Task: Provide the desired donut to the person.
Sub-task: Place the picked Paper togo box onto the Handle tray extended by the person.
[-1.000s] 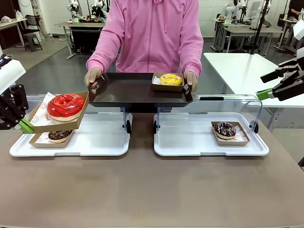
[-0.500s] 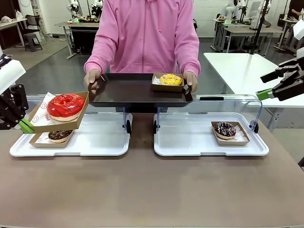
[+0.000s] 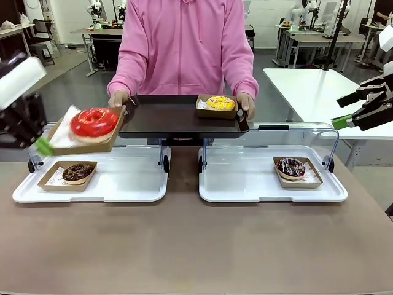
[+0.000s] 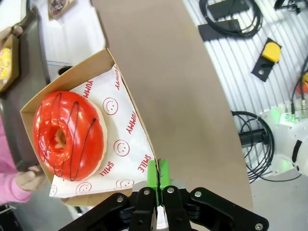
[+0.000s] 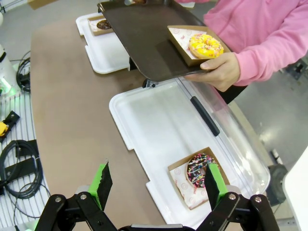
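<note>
Left tool (image 4: 158, 175) pinching cardboard tray (image 4: 126, 72) rim; red-glazed donut (image 4: 67, 134), dark stripes, on smiley paper.

You are in a robotics lab: behind the person stand work tables (image 3: 310, 38) loaded with equipment and other rigs, on a bare grey floor. Below your left gripper (image 4: 158, 175), black cables (image 4: 230, 14) and a yellow button box (image 4: 271, 50) lie beside the table.
</note>
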